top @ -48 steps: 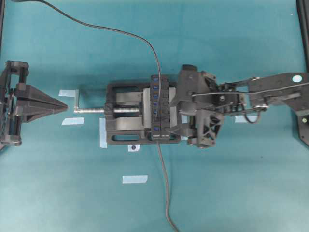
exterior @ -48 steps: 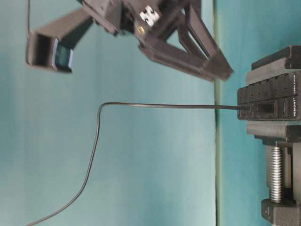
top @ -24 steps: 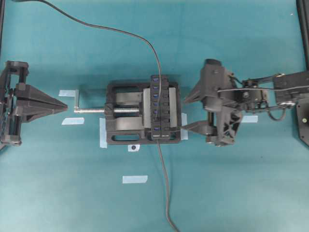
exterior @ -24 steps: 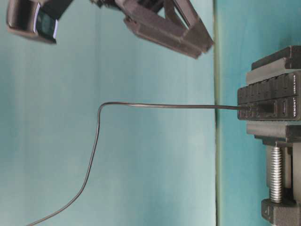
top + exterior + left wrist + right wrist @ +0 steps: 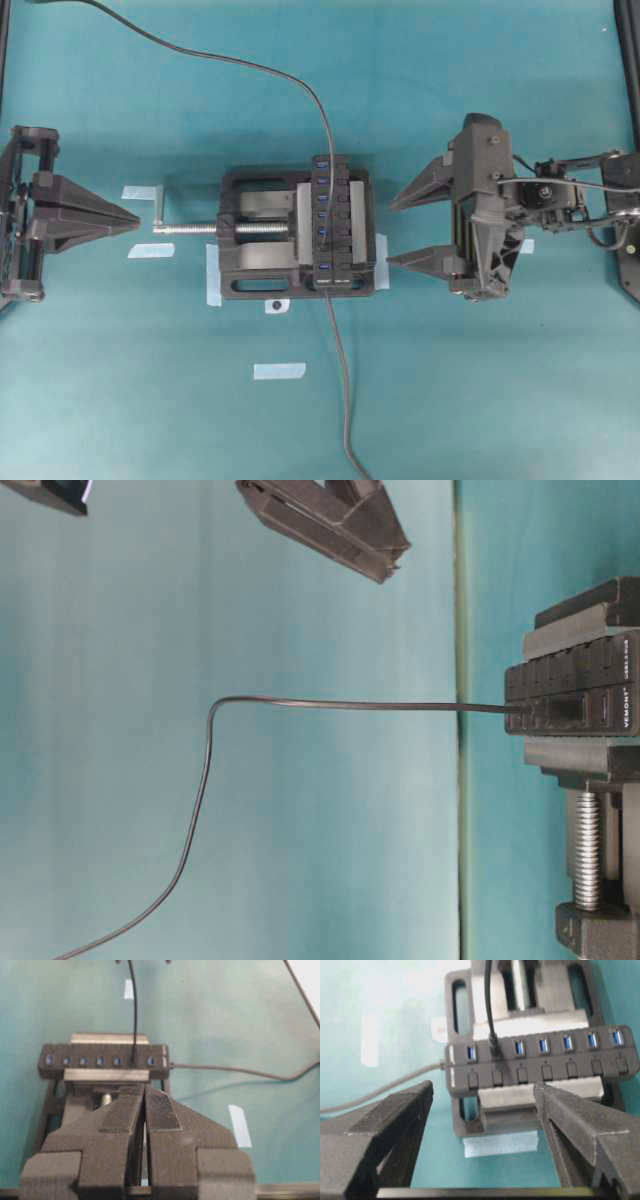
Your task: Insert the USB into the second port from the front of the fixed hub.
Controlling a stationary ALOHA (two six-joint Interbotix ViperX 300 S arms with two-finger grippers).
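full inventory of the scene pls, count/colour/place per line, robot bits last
USB hub: 1, black with blue ports, clamped in the vise.
USB plug: 1, black, seated in the hub's second port from the end where the hub's own cable leaves.
Bench vise: 1, black with silver screw, table centre.
Tape strips: several, pale blue, scattered on the teal table.
Left gripper: 1, black, shut, at left edge.
Right gripper: 1, black, open, empty, right of the vise.

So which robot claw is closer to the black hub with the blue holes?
The right gripper, open just beside the fixed hub. The left gripper, shut, sits farther off, past the vise screw.
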